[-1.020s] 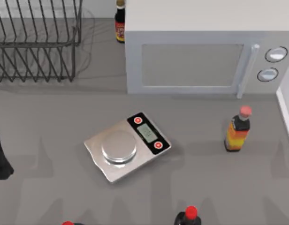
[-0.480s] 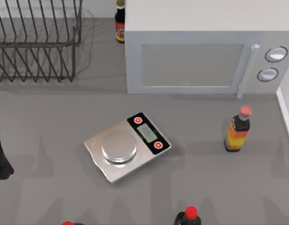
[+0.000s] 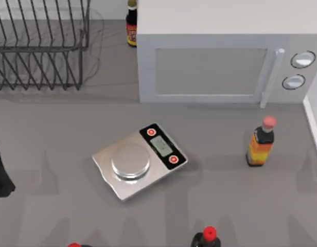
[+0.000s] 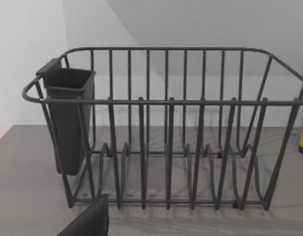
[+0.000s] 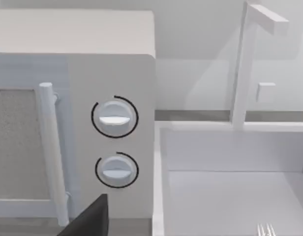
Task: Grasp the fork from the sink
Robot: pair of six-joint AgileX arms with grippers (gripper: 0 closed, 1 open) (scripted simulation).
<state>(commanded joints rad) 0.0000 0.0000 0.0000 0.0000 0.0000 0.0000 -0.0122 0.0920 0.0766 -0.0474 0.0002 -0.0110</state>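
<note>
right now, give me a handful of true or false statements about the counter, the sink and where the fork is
1. The kitchen scale lies on the counter in front of the microwave. True.
2. The dish rack holds plates. False: its slots are bare, with only a dark cutlery cup hung on one end.
3. The fork lies on the scale. False: its tines show low inside the white sink, beside the microwave.
4. The microwave has two round knobs next to its door handle. True.
5. The orange-labelled sauce bottle lies tipped over. False: it stands upright on the top view's right.
</note>
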